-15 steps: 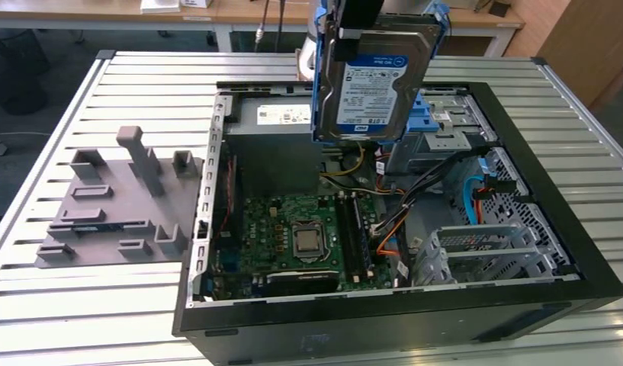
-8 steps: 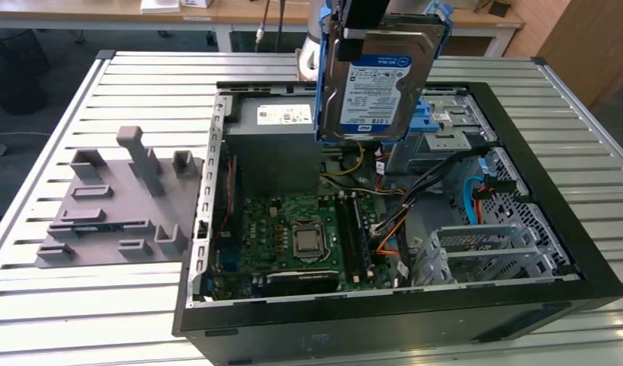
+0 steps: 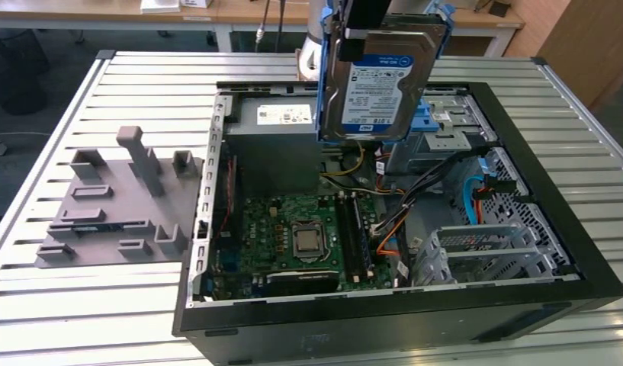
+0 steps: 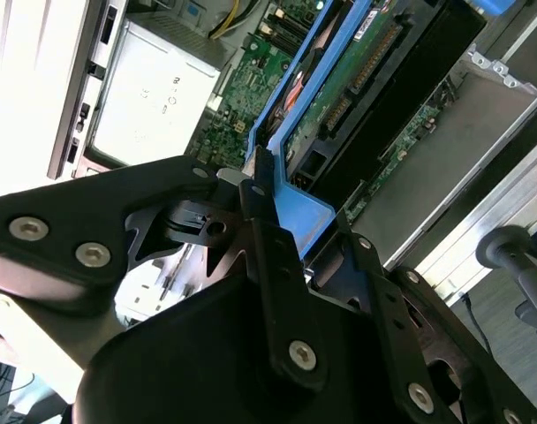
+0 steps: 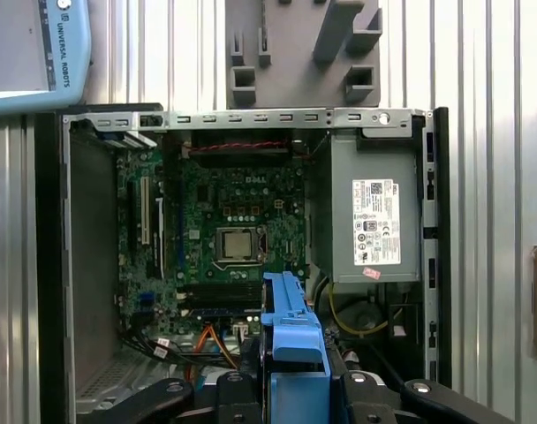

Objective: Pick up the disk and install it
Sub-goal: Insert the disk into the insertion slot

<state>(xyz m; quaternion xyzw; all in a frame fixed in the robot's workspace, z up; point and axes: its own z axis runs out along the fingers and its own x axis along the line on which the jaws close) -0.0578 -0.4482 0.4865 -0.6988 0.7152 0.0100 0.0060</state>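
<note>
Landmark: the open computer case (image 3: pixel 567 229) lies on its side on the slatted table (image 3: pixel 46 305), with its interior facing up.
Gripper: the gripper (image 3: pixel 370 14) hangs over the case interior. Its fingers (image 4: pixel 261 190) are clamped tight on the blue rail at the disk's upper end (the second wrist view shows this grip closely).
Disk: the disk (image 3: pixel 377 80) hangs upright from the gripper in the air above the case. Its white-and-blue label faces the exterior view, and its green circuit side (image 4: pixel 357 79) shows in the second wrist view. In the first wrist view its blue rail (image 5: pixel 291 322) points down toward the case interior.
Power supply: the grey box (image 3: pixel 275 122) with a white sticker sits inside the case in one corner, below and beside the hanging disk.
Motherboard: the green board (image 3: pixel 290 229) covers the case floor, with the processor socket exposed.
Drive cage: the perforated metal cage (image 3: pixel 484 255) stands inside the case, in the corner nearest the exterior view's right.
Fixture: the grey moulded block (image 3: pixel 118 198) rests outside the case, on the table just beside the case wall.
</note>
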